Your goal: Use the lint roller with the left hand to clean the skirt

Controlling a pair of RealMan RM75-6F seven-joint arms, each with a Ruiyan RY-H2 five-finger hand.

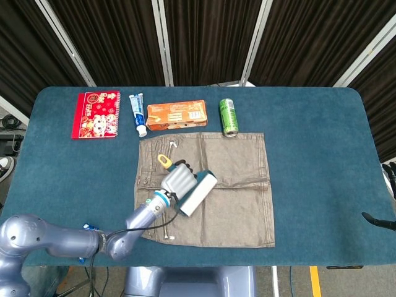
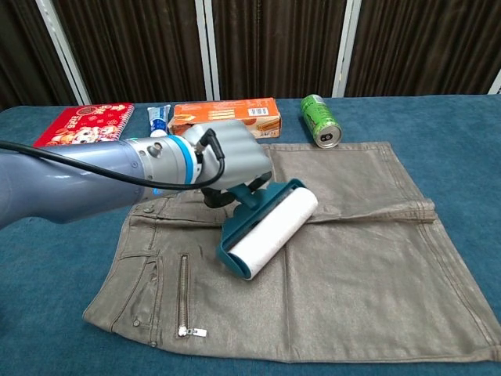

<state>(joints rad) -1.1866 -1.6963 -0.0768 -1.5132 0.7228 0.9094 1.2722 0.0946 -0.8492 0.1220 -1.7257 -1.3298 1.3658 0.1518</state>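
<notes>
One robot hand (image 2: 227, 160), the left, shows clearly, its fingers wrapped round the handle of the lint roller (image 2: 268, 228) so that the handle itself is partly hidden; its yellow end sticks out on the side away from the drum, and the teal frame comes out from under the palm. The roller's white drum lies on the skirt (image 2: 360, 258), just below and to the right of the hand in the chest view, tilted across the cloth. Whether the drum presses flat or only touches along one edge cannot be told.

The skirt, grey-brown, is spread flat on the blue table (image 1: 322, 161), with the hand over its left half near the waistband. A zip and small studs show below the hand; in the chest view the skirt's lower right corner is cut off by the frame.

Beyond the hand, along the skirt's far edge, lie a red notebook (image 1: 96, 114), a toothpaste tube (image 1: 138, 114), an orange box (image 1: 177, 115) and a green can (image 1: 228, 116) on its side. The hand partly covers the box in the chest view.

At the right edge of the head view a dark tip (image 1: 378, 220) pokes in, a finger of the right hand; that hand is open.
</notes>
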